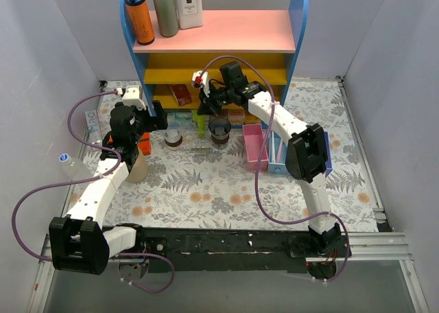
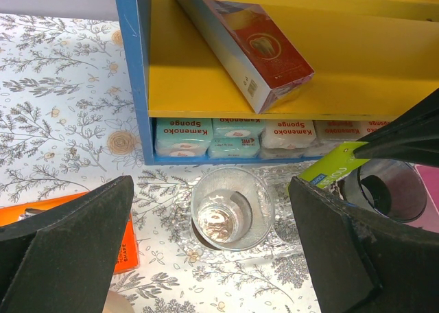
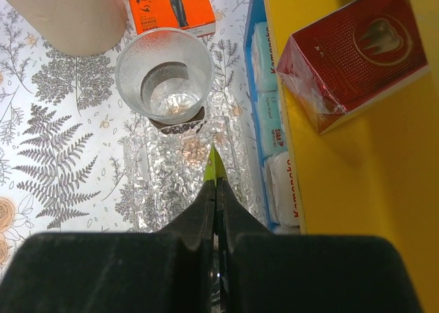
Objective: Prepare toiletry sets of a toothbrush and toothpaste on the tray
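My right gripper [image 1: 204, 107] is shut on a lime-green toothpaste tube [image 1: 200, 123] and holds it upright over the clear tray [image 1: 195, 147], in front of the shelf. In the right wrist view only the tube's tip [image 3: 216, 163] shows past the closed fingers [image 3: 199, 217], above the crinkly tray [image 3: 164, 182]. A clear cup [image 1: 173, 136] stands at the tray's left and a darker cup [image 1: 219, 129] at its right. My left gripper [image 2: 212, 258] is open and empty, hovering over the clear cup [image 2: 232, 206]. Thin white toothbrush handles seem to lean in the blue bin [image 1: 276, 148].
A pink bin [image 1: 255, 147] stands beside the blue bin, right of the tray. The blue and yellow shelf [image 1: 219, 69] holds a red box [image 2: 264, 49] and sponge packs [image 2: 233, 136]. An orange box [image 2: 68, 224] and a tan roll [image 1: 136, 163] lie left of the tray.
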`<state>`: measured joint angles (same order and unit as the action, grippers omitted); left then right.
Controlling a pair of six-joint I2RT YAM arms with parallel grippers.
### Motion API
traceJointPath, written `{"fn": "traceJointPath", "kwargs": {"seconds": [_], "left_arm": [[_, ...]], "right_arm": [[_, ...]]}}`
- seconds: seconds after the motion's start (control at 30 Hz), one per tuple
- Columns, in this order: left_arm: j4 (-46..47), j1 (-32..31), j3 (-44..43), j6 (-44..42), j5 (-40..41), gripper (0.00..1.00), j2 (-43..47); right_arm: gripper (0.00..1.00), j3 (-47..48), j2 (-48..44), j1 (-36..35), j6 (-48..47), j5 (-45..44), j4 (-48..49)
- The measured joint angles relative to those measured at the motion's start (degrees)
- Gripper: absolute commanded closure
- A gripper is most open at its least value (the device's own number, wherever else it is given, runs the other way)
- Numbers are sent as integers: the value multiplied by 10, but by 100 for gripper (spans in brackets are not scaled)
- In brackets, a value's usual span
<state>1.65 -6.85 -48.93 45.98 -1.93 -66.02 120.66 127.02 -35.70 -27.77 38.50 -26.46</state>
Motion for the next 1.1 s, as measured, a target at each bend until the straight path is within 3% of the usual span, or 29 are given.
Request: {"fn": "traceJointPath", "kwargs": {"seconds": [1.1], "left_arm": [[0,0,0,1,-4,2,-2]], "right_arm": [[99,-21,10,-5,-9,-10,13]]}}
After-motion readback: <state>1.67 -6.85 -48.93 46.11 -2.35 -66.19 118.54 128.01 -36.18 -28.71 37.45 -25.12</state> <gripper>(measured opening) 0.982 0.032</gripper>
